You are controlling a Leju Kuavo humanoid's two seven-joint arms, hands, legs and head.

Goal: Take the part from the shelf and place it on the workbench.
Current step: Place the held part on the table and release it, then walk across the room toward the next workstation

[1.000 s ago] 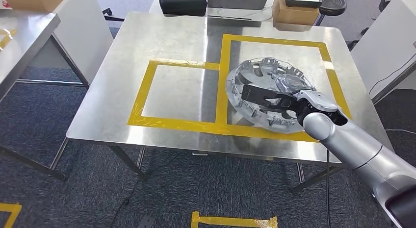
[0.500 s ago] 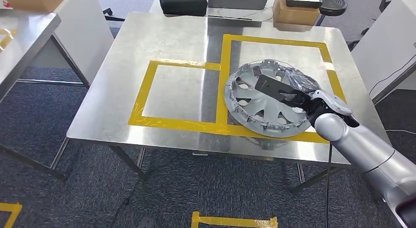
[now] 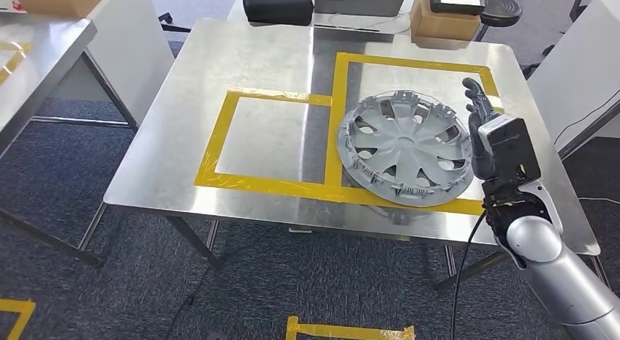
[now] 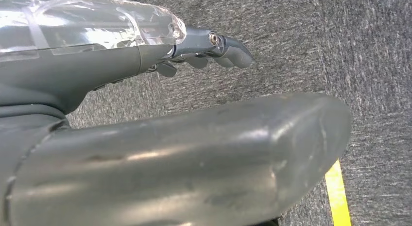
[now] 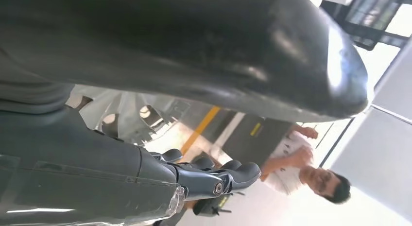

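The part, a grey wheel cover (image 3: 403, 147), lies flat on the steel workbench (image 3: 256, 69), inside the large yellow taped square (image 3: 338, 99), with its near rim over the front tape. My right hand (image 3: 479, 115) is raised just right of it, fingers up and apart, touching nothing. In the right wrist view the wheel cover (image 5: 127, 114) shows behind my right hand (image 5: 209, 180). My left hand (image 4: 204, 47) hangs over grey carpet, holding nothing.
A smaller taped square (image 3: 267, 142) lies left of the part. A black case (image 3: 276, 4) and a cardboard box (image 3: 437, 22) stand at the bench's far edge. Another steel table (image 3: 36, 55) is at the left. A person (image 5: 303, 170) stands beyond the bench.
My right hand has let go of the wheel cover and lifted away to its right. The cover has settled from tilted to flat on the bench.
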